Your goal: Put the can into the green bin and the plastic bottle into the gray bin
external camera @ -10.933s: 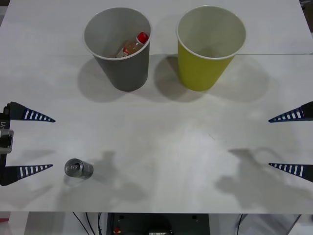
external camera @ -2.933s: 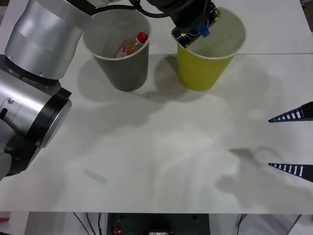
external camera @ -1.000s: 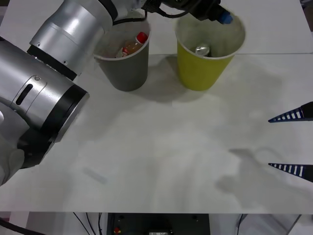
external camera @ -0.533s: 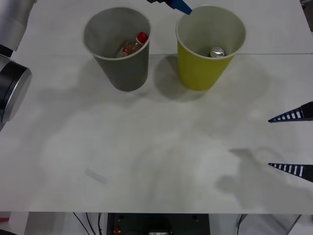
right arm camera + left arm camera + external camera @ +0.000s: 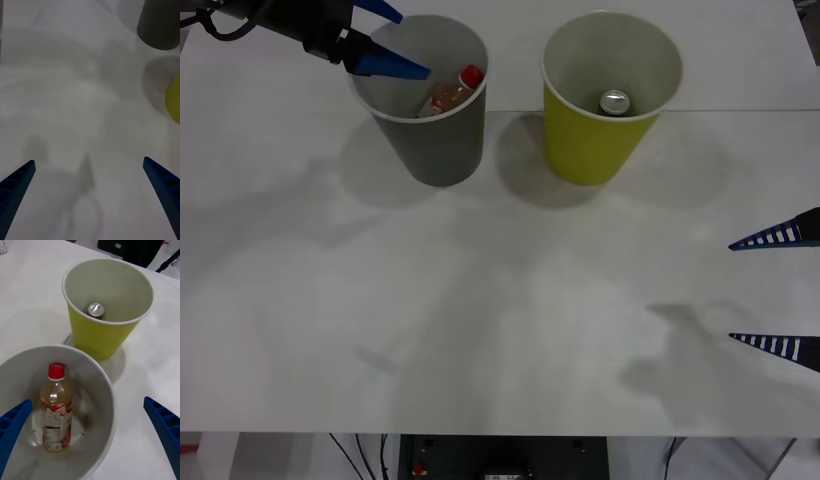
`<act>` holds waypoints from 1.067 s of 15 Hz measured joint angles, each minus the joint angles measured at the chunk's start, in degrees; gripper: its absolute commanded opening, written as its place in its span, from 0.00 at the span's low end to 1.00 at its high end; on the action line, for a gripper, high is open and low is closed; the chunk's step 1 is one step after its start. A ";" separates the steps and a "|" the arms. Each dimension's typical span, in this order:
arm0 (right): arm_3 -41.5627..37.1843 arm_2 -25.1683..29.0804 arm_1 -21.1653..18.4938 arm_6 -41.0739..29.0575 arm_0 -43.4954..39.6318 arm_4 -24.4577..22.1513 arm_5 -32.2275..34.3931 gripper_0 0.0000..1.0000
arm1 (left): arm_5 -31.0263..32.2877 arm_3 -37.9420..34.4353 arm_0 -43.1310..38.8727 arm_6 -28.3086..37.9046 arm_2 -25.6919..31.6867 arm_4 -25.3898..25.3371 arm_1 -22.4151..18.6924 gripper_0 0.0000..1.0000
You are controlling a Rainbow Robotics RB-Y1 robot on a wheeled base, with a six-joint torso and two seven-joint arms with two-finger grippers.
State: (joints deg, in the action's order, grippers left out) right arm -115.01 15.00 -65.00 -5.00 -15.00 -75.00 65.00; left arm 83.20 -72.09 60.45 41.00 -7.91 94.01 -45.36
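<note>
- Both items sit binned: the can [image 5: 614,101] in the green bin [image 5: 595,150], the plastic bottle [image 5: 56,408] in the gray bin [image 5: 442,150].
- Your left gripper [image 5: 385,40] hangs spread above the bottle; the right gripper [image 5: 780,290] is spread too, well apart.
- The slick, light can probably dents; grip mid-body.

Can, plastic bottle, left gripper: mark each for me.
can [image 5: 614,101]: front view, on its silver top, inside the green bin.
plastic bottle [image 5: 56,408]: left wrist view, on its label.
left gripper [image 5: 390,40]: front view, midway between its open fingertips.
</note>
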 measured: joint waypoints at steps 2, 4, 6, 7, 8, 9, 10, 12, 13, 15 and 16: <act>0.00 0.00 0.00 0.00 0.00 0.00 0.00 1.00 | 0.12 -0.06 -4.54 -6.56 0.70 -4.77 -4.92 1.00; 0.00 0.00 0.00 0.00 0.00 0.00 0.00 1.00 | 0.14 -0.07 -8.12 -12.50 0.79 -8.02 -9.10 1.00; 0.00 0.00 0.00 0.00 0.00 0.00 0.00 1.00 | 0.20 -0.08 -11.72 -17.89 1.05 -10.93 -12.38 1.00; 0.00 0.00 0.00 0.00 0.00 0.00 0.00 1.00 | 0.21 -0.06 -14.01 -20.93 1.77 -12.23 -13.57 1.00; 0.00 0.00 0.00 0.00 0.00 0.00 0.00 1.00 | 0.21 -0.03 -16.49 -23.45 2.93 -13.26 -14.23 1.00; 0.00 0.00 0.00 0.00 0.00 0.00 0.00 1.00 | 0.23 -0.08 -19.41 -26.10 4.74 -14.17 -14.49 1.00; 0.00 0.00 0.00 0.00 0.00 0.00 0.00 1.00 | 0.28 -0.07 -22.94 -29.34 6.86 -15.17 -14.54 1.00; 0.01 0.00 0.00 0.00 0.00 0.00 0.00 1.00 | 0.60 -0.05 -28.38 -35.60 9.28 -16.66 -14.50 1.00; 0.00 0.00 0.00 0.00 0.00 0.00 0.00 1.00 | 1.24 -0.03 -30.15 -38.16 10.14 -16.75 -14.51 1.00; 0.00 0.00 0.00 0.00 0.00 0.00 0.00 1.00 | 2.85 -0.03 -33.08 -42.95 11.60 -16.76 -14.50 1.00; 0.00 0.00 0.00 0.00 0.00 0.00 0.00 1.00 | 3.35 -0.06 -34.17 -44.60 12.07 -16.70 -14.50 1.00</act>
State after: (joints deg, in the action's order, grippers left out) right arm -115.01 15.00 -65.00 -5.00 -15.00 -75.00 65.00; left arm 86.56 -72.16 26.28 -3.60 4.15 77.32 -59.87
